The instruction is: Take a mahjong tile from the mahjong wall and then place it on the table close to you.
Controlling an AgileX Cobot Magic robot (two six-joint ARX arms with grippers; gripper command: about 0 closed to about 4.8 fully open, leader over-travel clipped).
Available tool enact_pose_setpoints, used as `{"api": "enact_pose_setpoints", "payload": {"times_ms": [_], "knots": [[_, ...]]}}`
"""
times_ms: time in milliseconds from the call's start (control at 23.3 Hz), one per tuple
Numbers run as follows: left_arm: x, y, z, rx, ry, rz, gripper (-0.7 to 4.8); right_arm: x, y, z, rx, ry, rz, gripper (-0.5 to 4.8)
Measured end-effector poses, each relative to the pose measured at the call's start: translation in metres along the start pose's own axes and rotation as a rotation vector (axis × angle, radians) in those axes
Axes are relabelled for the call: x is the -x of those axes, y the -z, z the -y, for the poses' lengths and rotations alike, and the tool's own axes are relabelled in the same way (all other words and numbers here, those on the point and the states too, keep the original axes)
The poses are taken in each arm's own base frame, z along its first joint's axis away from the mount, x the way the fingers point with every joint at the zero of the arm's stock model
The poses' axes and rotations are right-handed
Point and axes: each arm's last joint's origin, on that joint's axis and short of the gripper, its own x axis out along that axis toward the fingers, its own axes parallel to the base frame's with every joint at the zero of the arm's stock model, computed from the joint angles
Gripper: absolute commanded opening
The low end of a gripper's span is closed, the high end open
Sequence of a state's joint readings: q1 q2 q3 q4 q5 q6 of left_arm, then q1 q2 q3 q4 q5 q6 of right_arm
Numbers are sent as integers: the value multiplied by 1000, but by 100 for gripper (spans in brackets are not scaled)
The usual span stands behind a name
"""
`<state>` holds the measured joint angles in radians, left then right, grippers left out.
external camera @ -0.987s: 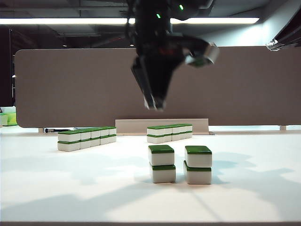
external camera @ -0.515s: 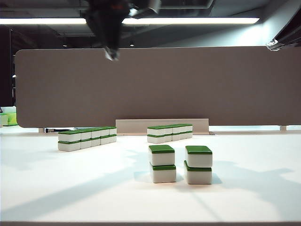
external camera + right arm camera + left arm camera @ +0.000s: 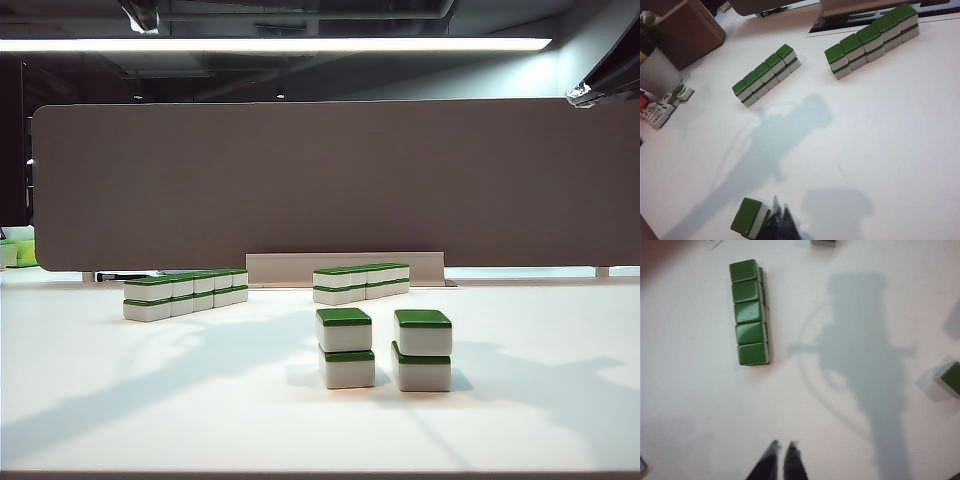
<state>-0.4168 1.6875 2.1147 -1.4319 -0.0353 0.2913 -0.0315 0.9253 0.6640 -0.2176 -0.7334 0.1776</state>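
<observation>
Two left gripper [image 3: 782, 460] fingers are being held shut, empty, above the table [image 3: 520, 430]. The mahjong wall [image 3: 185, 295], mid-left in the exterior view, cannot be judged targeted or not, while the left gripper is being raised. The right gripper [image 3: 781, 220], beside a lone stack [image 3: 749, 217], is closed.

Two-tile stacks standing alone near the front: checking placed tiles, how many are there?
2: left white-and-green two-tile stack and right white-and-green two-tile stack, side by side and apart on the white table, nearer than both rows.

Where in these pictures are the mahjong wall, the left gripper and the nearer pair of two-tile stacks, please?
mahjong wall [image 3: 750, 313]: left wrist view, green back of the middle tile.
left gripper [image 3: 781, 445]: left wrist view, between its closed fingertips, above the bare table.
two-tile stacks [image 3: 344, 331]: exterior view, white face of the left stack's upper tile.
</observation>
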Motion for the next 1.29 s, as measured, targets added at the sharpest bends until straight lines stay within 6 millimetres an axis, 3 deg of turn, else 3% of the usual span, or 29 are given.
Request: {"api": "enact_pose_setpoints", "payload": {"times_ms": [729, 987, 1159, 1287], "knots": [[8, -1, 0, 19, -87, 35, 18, 0, 0, 0, 0, 0, 0, -1], [6, -15, -22, 107, -181, 248, 18, 0, 0, 0, 0, 0, 0, -1], [17, -5, -24, 139, -250, 467, 18, 0, 0, -1, 2, -3, -1, -1], [8, 12, -23, 156, -291, 549, 18, 0, 0, -1, 1, -2, -1, -1]]}}
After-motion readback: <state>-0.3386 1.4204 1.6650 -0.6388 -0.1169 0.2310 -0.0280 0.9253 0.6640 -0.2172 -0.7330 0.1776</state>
